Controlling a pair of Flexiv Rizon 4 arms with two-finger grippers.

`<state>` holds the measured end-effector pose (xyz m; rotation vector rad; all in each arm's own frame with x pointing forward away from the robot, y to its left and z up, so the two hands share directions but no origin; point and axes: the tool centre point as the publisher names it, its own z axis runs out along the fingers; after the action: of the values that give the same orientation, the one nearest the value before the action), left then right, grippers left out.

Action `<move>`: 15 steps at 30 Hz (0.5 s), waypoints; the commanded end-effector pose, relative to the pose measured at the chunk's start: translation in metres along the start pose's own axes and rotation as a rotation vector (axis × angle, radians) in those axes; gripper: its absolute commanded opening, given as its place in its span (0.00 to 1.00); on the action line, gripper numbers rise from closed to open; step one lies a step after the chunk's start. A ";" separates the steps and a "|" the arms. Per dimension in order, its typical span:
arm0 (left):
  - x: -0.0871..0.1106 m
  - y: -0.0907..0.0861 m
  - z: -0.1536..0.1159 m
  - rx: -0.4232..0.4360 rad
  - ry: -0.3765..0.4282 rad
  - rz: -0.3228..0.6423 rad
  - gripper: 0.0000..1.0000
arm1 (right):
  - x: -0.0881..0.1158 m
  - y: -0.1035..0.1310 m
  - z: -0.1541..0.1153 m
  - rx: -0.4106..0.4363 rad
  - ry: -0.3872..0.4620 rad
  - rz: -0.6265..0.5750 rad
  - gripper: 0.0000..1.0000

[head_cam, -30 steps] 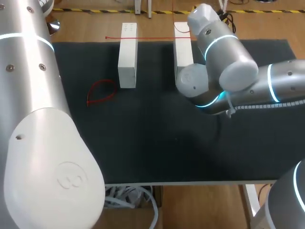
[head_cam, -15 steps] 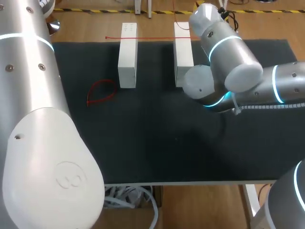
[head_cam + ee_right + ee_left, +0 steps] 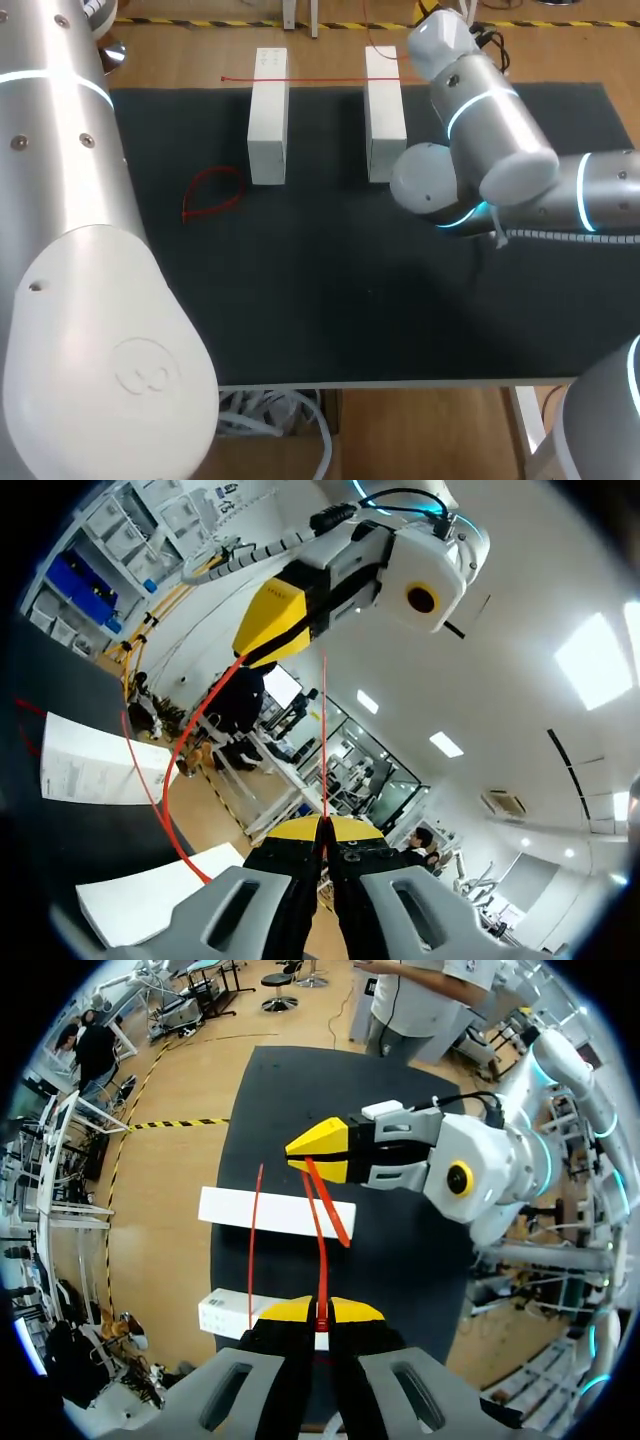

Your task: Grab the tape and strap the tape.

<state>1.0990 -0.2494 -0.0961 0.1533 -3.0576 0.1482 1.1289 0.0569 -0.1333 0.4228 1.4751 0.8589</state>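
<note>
Lengthwise, the red tape (image 3: 321, 1250) runs straight from the left gripper (image 3: 322, 1310) to the right gripper (image 3: 306, 1155). Both pairs of yellow tips are pinched together on it, and a loose end bows out beside the right gripper's tips. Below, on the black mat (image 3: 330, 290), stand two white blocks (image 3: 268, 120) (image 3: 384, 110). A thin red strand (image 3: 310, 79) lies across their far ends, and a red loop (image 3: 212, 192) lies beside the left one. The blocks' print is too small to read.

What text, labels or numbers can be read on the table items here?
No text is readable.
The left white block: small dark marks near its far end, too small to read.
The right white block: no marking I can make out.
The red tape: no print.
</note>
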 end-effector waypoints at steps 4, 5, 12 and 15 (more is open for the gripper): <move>-0.002 -0.002 -0.002 -0.007 0.005 0.000 0.00 | 0.000 -0.002 0.002 -0.006 0.001 -0.001 0.00; -0.002 -0.002 -0.002 -0.007 0.005 0.000 0.00 | 0.000 -0.002 0.002 -0.006 0.001 -0.001 0.00; -0.002 -0.002 -0.002 -0.007 0.005 0.000 0.00 | -0.003 -0.006 0.003 0.073 -0.020 -0.077 0.00; -0.002 -0.002 -0.002 -0.007 0.005 0.000 0.00 | -0.009 -0.004 0.003 0.098 -0.057 -0.131 0.00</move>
<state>1.0990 -0.2492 -0.0962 0.1529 -3.0574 0.1500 1.1354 0.0393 -0.1370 0.4051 1.4683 0.7787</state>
